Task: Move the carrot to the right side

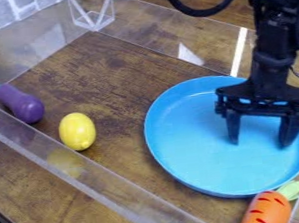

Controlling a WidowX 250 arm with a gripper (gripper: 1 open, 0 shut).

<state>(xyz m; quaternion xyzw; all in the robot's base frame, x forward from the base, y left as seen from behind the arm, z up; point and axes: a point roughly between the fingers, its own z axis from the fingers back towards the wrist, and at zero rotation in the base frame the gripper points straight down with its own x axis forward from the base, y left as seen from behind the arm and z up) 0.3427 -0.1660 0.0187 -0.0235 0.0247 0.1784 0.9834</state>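
Observation:
The carrot (pixel 268 211) lies at the bottom right edge of the view, orange with dark grooves and a light-green top (pixel 294 189), just past the front rim of the blue plate (pixel 197 149). My gripper (pixel 259 134) hangs above the right part of the plate, fingers pointing down and spread apart, open with nothing between them. It is a short way above and behind the carrot, not touching it.
A yellow lemon-shaped toy (pixel 76 131) and a purple eggplant toy (pixel 19 103) lie at the left on the wooden table (pixel 122 76). Clear plastic walls (pixel 51 43) fence the table at the back and along the front left.

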